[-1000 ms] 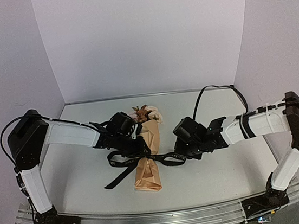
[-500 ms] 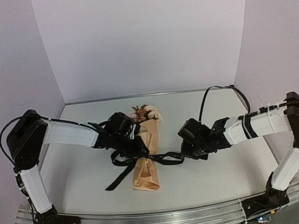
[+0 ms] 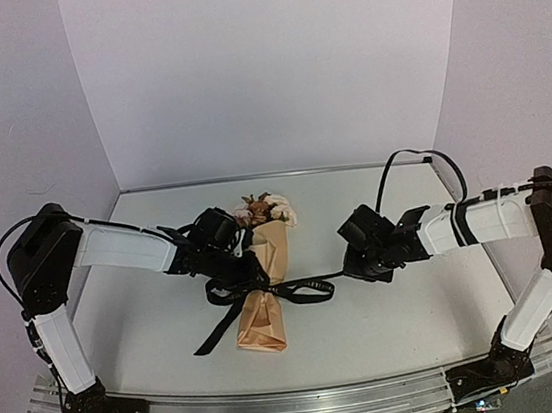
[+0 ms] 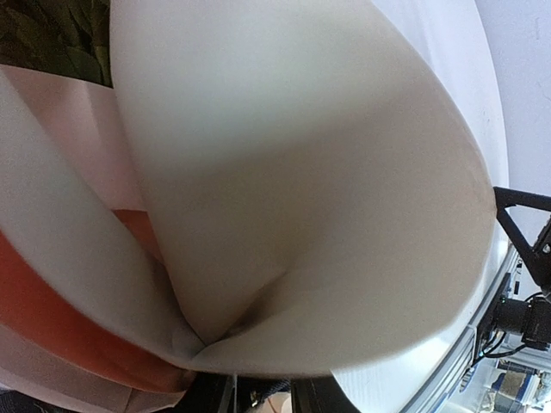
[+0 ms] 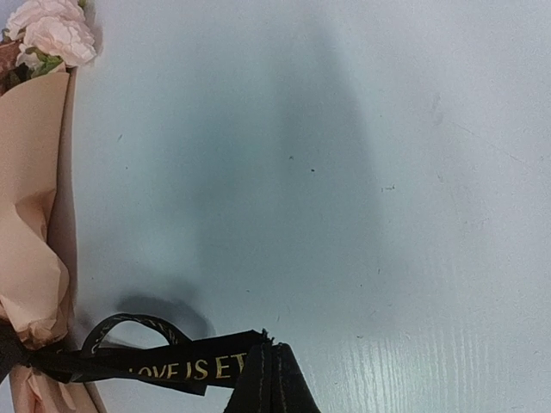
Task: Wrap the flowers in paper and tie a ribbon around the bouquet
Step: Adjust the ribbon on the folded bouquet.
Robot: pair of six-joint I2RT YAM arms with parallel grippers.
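Note:
The bouquet point(image 3: 262, 314), a tan paper point(image 5: 30, 172) cone, lies on the table with its flowers point(image 3: 266, 210) at the far end. The cream and pink blooms also show in the right wrist view point(image 5: 53, 34). A black ribbon point(image 3: 311, 285) with gold lettering point(image 5: 172, 368) crosses the cone's narrow part. It runs taut to my right gripper point(image 5: 274, 366), which is shut on its end. My left gripper point(image 3: 246, 267) is at the cone's left side, its fingers apart at the ribbon's knot; the paper point(image 4: 301, 172) fills most of its wrist view, with the fingertips showing at the bottom edge.
One loose ribbon tail point(image 3: 211, 335) trails towards the near left of the table. White walls enclose the back and sides. An aluminium rail point(image 3: 300, 405) runs along the near edge. The right arm's black cable point(image 3: 401, 159) arches above the table.
My right gripper has moved right and slightly away, drawing the ribbon taut and shrinking its loop. The bouquet's narrow end has swung a little to the left. The left gripper has barely moved.

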